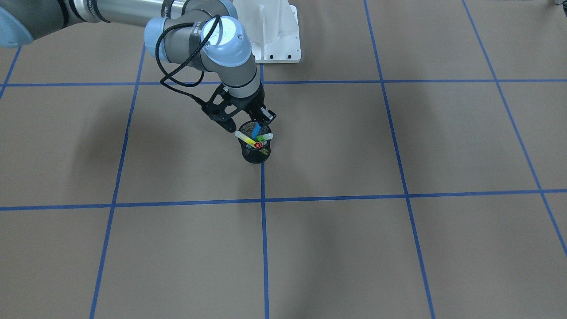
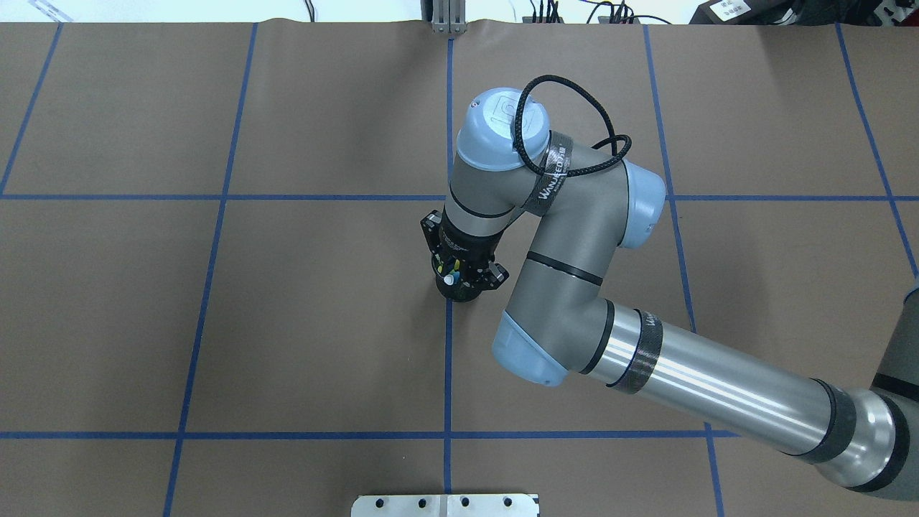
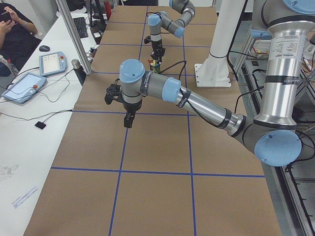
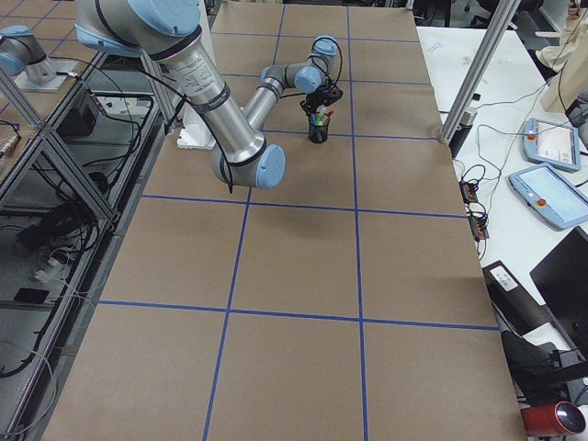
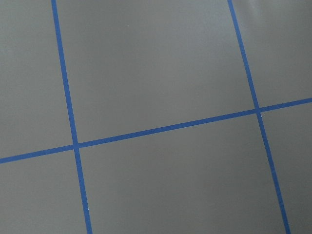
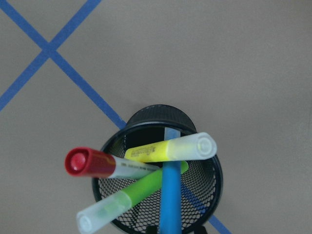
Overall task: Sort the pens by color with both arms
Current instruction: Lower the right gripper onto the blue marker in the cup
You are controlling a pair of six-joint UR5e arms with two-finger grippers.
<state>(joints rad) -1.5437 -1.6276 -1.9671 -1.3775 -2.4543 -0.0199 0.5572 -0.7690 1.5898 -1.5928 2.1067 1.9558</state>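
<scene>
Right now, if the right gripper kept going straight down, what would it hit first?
Probably the blue pen, which sticks up from the cup directly under the right gripper. Depth is hard to judge, so I can't be sure.

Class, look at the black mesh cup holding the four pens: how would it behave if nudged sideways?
Probably light: the mesh cup is open wire. It may well tip, since the pens lean out past its rim, raising the weight. On the smooth brown table it would likely slide easily too.
</scene>
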